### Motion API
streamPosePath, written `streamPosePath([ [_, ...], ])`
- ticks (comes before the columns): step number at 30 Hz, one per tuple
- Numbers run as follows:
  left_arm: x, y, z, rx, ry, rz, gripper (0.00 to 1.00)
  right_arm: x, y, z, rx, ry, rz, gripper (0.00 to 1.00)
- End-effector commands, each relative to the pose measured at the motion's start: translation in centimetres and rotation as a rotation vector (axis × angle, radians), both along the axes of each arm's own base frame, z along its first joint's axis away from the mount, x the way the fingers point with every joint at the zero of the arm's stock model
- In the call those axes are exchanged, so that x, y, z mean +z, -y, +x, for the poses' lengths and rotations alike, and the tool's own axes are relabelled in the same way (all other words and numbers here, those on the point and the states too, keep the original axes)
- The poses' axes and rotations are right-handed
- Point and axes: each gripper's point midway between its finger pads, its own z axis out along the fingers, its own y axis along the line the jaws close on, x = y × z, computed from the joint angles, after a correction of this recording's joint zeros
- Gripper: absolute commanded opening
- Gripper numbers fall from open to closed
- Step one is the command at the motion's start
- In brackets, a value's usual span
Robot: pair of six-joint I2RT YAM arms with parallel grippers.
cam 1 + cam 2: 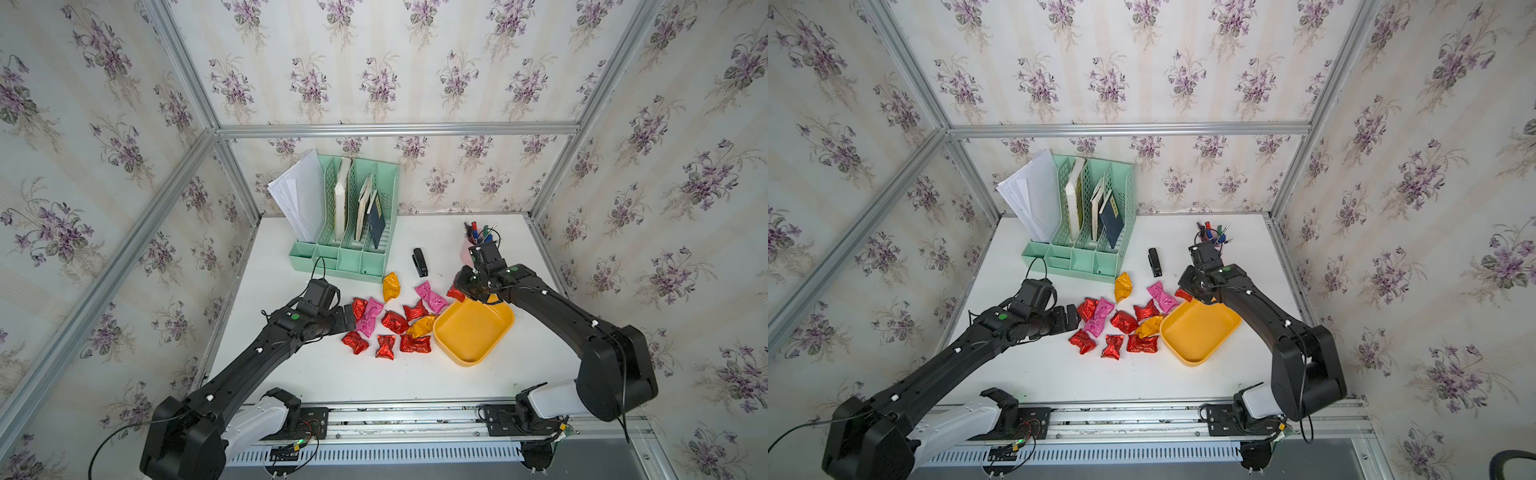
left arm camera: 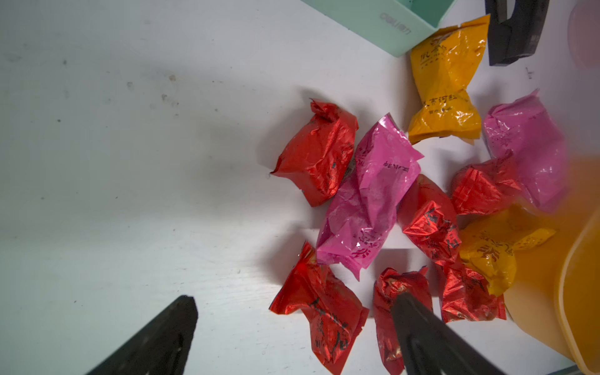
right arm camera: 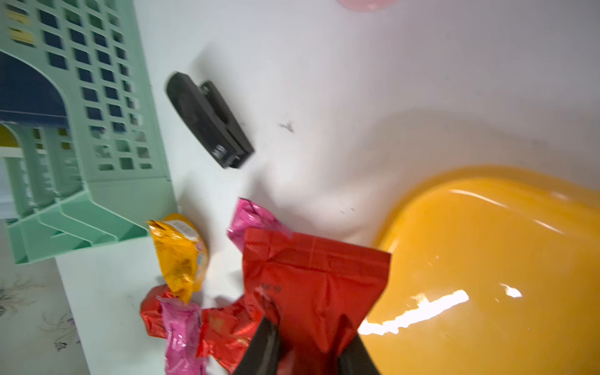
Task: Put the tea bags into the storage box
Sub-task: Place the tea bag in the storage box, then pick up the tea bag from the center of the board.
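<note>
White tabletop [image 1: 316, 374], floral walls [image 1: 415, 62]: the right gripper [image 3: 308, 326] is clamped on a red tea bag [image 3: 315, 269] at the far corner of the empty storage box [image 1: 494, 332], so I'd say it needs carrying over the rim and releasing. Other tea bags [image 1: 395, 322] lie mid-surface beside the box, left gripper [image 2: 295, 300] spread wide over them.

The left arm [image 1: 257, 357], at seven o'clock in both top views, and the right arm [image 1: 552, 307], at four o'clock, are matte black with white base covers [image 1: 257, 417]. Each bears a green dot [image 1: 295, 316], small white studs [image 1: 259, 351] and looping black cables [image 1: 623, 415].
</note>
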Motion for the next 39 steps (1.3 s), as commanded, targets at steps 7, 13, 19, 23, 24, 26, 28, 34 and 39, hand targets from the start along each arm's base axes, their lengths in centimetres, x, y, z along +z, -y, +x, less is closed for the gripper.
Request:
streamPosePath([
  [7, 0.6, 2.5, 2.3, -0.011, 0.012, -0.085, 0.99, -5.2, 3.6, -2.8, -0.049, -0.114, 0.101, 0.25],
  [13, -0.4, 2.1, 1.3, 0.0, -0.027, -0.039, 0.99, -7.1, 5.7, 0.0, -0.05, -0.165, 0.05, 0.24],
  [19, -0.6, 0.1, 0.0, 0.133, -0.003, -0.02, 0.99, -6.4, 7.9, 2.0, -0.048, -0.168, -0.009, 0.34],
  [23, -0.7, -0.5, -0.5, 0.219, 0.014, -0.045, 0.99, -4.5, 7.7, 1.3, -0.019, -0.163, -0.013, 0.53],
  [24, -0.5, -0.5, -0.4, 0.223, 0.019, -0.045, 0.99, -3.8, 7.8, 1.0, -0.021, -0.151, -0.019, 0.57],
  [26, -0.1, -0.4, -0.1, 0.218, 0.026, -0.037, 0.99, -1.9, 7.8, 0.8, -0.007, -0.097, -0.035, 0.63],
  [28, 0.4, -0.1, 0.3, 0.194, 0.029, -0.022, 0.99, 0.3, 6.6, 1.2, 0.056, -0.004, -0.033, 0.66],
  [34, 1.4, 1.6, 2.0, 0.106, 0.025, -0.007, 0.99, 1.6, -1.3, 1.9, 0.378, 0.061, -0.119, 0.59],
  [39, 1.2, 2.8, 1.8, 0.069, -0.001, -0.051, 0.99, -0.3, -6.0, 1.8, 0.569, 0.052, -0.271, 0.39],
])
